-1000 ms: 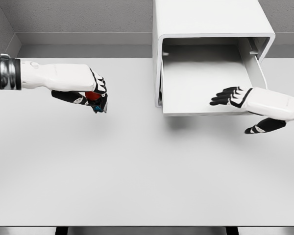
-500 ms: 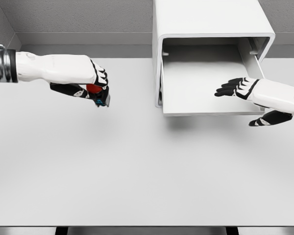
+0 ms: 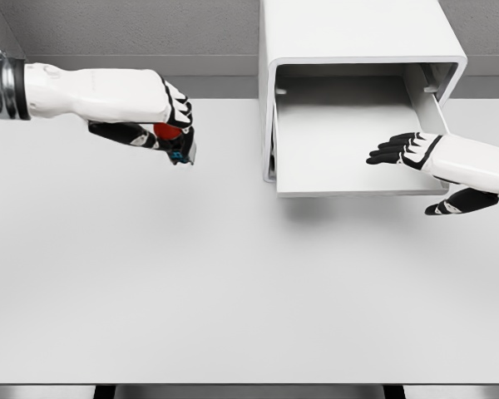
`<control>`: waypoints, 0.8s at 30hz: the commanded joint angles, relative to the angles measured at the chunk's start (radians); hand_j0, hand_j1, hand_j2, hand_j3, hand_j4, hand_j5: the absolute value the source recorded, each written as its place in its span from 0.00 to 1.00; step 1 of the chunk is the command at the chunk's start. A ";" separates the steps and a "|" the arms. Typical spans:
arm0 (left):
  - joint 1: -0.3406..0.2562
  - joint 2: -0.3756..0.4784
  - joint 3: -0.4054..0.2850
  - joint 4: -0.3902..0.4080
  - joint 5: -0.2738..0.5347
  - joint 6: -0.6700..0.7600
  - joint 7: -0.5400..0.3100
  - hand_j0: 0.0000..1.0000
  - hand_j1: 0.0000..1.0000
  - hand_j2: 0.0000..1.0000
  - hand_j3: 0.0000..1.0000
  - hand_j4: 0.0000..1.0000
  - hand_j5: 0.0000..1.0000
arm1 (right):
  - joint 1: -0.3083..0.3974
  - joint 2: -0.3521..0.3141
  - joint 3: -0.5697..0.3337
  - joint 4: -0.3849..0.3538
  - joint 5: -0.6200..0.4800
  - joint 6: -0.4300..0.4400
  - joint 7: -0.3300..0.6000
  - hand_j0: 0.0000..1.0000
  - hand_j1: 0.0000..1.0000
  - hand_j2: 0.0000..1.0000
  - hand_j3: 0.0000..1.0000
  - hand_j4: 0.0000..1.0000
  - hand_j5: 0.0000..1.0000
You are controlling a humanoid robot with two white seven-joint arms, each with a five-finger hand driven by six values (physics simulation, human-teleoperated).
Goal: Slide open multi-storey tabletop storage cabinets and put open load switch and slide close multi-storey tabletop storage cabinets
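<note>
**Desk:** What's your left hand doing?

**Operator:** My left hand (image 3: 168, 125) is up over the table (image 3: 233, 283), well to the left of the storage cabinet (image 3: 349, 50). Its fingers are wrapped around the load switch (image 3: 176, 145). I can make out a red part tucked under the knuckles and a dark body with a bit of blue poking out below the fingertips. The switch is clear of the tabletop, carried in the grasp.

**Desk:** And the cabinet?

**Operator:** It stands at the back of the table, right of centre. Its drawer (image 3: 349, 141) is pulled out toward me, and I see the pale tray floor and nothing lying on it.

**Desk:** Right side?

**Operator:** My right hand (image 3: 424, 158) comes in from the right edge and sits over the drawer's right front corner. The fingers are stretched out flat above the tray, the thumb hanging below the front lip, gripping nothing.
</note>
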 commanded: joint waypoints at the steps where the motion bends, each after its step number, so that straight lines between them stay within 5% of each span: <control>1: -0.003 -0.022 0.001 0.002 0.010 0.003 0.001 0.42 0.42 0.42 0.42 0.42 0.42 | 0.000 -0.001 0.000 -0.001 -0.006 0.001 0.000 1.00 1.00 1.00 1.00 1.00 1.00; 24: -0.052 -0.163 0.000 0.083 0.011 0.003 0.001 0.42 0.42 0.42 0.42 0.42 0.42 | 0.001 0.011 0.002 -0.001 -0.006 0.001 0.000 1.00 1.00 1.00 1.00 1.00 1.00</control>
